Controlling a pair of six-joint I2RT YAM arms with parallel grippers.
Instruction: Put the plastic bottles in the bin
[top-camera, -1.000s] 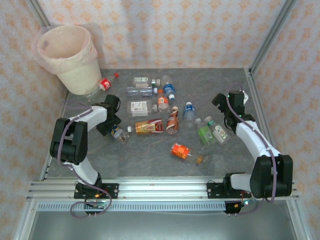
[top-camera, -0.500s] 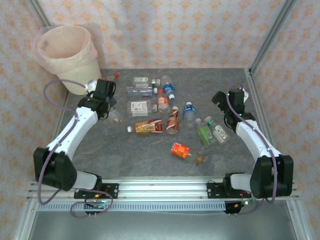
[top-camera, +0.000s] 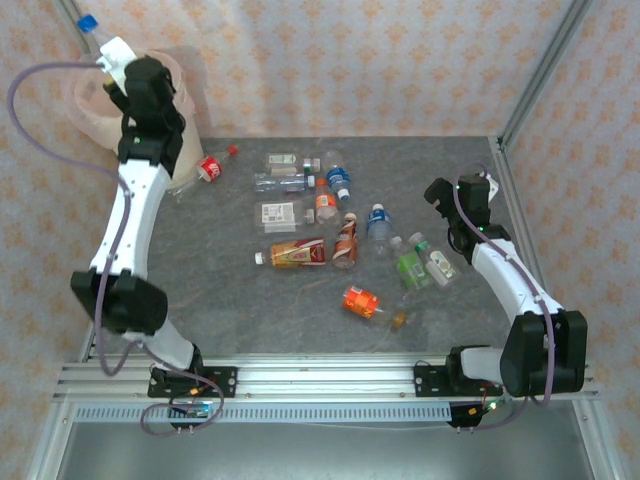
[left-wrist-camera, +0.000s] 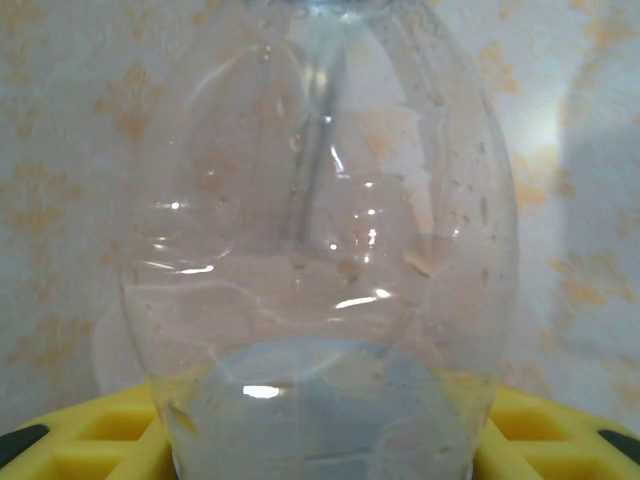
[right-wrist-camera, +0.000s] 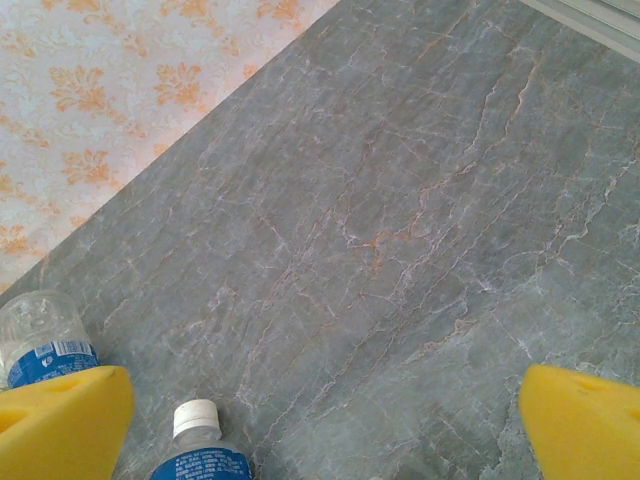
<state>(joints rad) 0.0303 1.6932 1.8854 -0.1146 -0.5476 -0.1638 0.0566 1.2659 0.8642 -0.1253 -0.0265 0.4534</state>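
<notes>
High at the far-left corner, over the bin (top-camera: 88, 104), left gripper (top-camera: 118, 62) clamped on a clear blue-capped bottle (top-camera: 103, 42), right gripper (right-wrist-camera: 320, 430) spread wide above the grey tabletop (right-wrist-camera: 400, 230), other bottles (top-camera: 298, 253) scattered mid-table, red-labelled bottle (top-camera: 210, 167) just beside the bin.

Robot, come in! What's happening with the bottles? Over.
Left gripper shut on a clear bottle, raised at the bin. Right gripper open, empty. Other bottles lie on the table, none blocking the bin.
</notes>
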